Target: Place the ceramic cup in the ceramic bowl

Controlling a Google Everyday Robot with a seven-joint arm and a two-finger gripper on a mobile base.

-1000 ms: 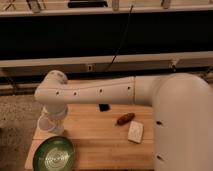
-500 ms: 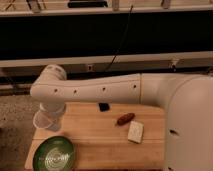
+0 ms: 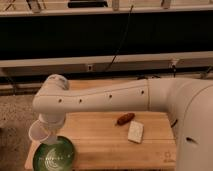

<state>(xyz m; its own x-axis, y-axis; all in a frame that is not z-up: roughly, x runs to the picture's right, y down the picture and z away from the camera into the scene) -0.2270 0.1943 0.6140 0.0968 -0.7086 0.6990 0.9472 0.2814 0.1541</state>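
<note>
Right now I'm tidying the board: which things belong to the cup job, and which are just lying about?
Job:
- ceramic cup, held at the gripper, above the board's left edge
- ceramic bowl, below it

Lying about:
- brown oblong item
- white block
- wooden board under it all

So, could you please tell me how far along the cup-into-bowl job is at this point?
Done: the ceramic cup is off the wooden table, carried at the end of the arm. In hand: the tool holds it tilted at the table's left edge, just up and left of the ceramic bowl. Left: bringing the cup over the bowl, lowering it in and letting go; the bowl is empty.
</note>
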